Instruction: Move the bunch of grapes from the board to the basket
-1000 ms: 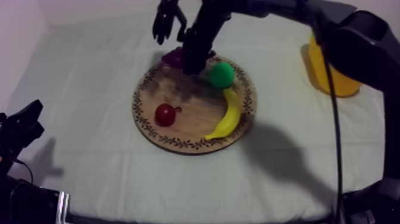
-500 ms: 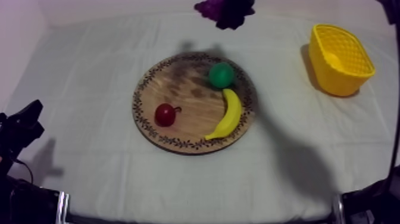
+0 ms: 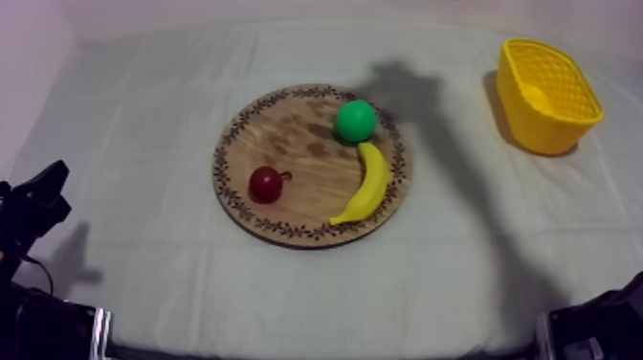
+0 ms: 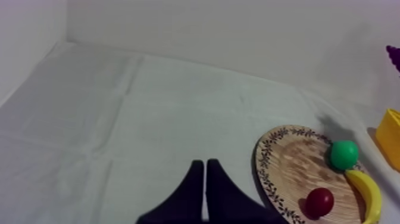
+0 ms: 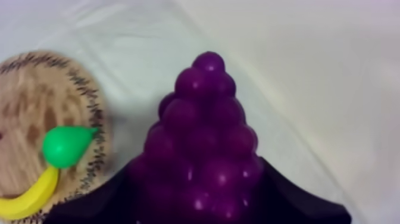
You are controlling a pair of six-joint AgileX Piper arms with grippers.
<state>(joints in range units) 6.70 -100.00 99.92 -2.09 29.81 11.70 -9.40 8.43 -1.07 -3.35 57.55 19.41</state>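
Note:
In the right wrist view, the purple bunch of grapes (image 5: pixel 202 137) is held up in the air, and my right gripper (image 5: pixel 202 193) is shut on it with its dark fingers (image 5: pixel 286 193) on either side. Below it lie the cloth and the rim of the wooden board (image 5: pixel 30 113). A purple bit of the grapes (image 4: pixel 394 56) also hangs high above the yellow basket (image 4: pixel 390 143) in the left wrist view. The basket (image 3: pixel 545 96) stands at the far right of the table. My left gripper (image 4: pixel 204 179) is shut on nothing, low at the left (image 3: pixel 33 206).
The wooden board (image 3: pixel 287 144) at mid-table carries a green pear (image 3: pixel 356 121), a banana (image 3: pixel 366 182) and a small red fruit (image 3: pixel 267 184). A dark shadow (image 3: pixel 411 91) falls on the cloth between board and basket. Part of my right arm (image 3: pixel 593 330) sits at the lower right.
My right gripper took the grapes off the board's far rim, lifted them and carried them up out of the top view. The left arm has not moved.

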